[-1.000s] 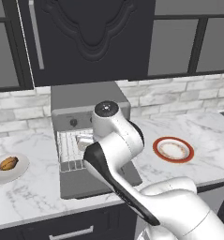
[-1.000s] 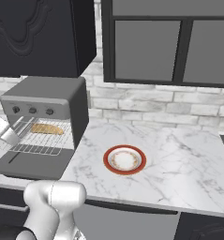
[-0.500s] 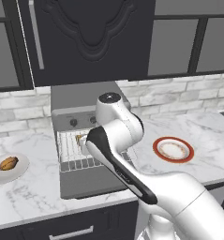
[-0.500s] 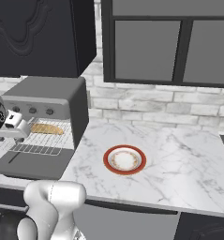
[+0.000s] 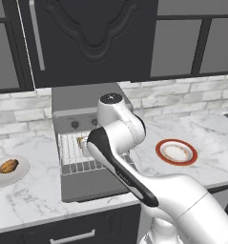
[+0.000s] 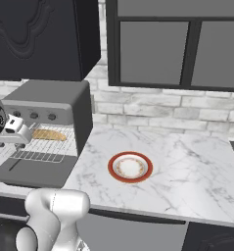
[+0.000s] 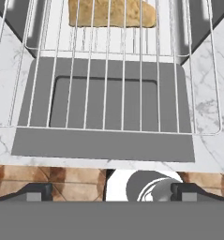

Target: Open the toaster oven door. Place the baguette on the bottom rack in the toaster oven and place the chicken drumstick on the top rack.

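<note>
So the door was already flopped flat on the counter, which is why a rack could sit pulled out over it like a shelf. Can't say for sure whether that one's the top or bottom rack. The baguette was lying on wire at 12 o'clock in the hand view, back inside the oven, so my guess is the bread half was done.

The gripper was wide open and holding nothing, hanging out over the front edge of the door at 6 o'clock. In the right base view it sat at the oven's 9 o'clock side, at the rack's edge.

The drumstick was on a white plate way over at 9 o'clock in the left base view, well apart from the oven. That's the bit left to do, I reckon.

The red-rimmed plate at the oven's 3 o'clock had nothing on it.
</note>
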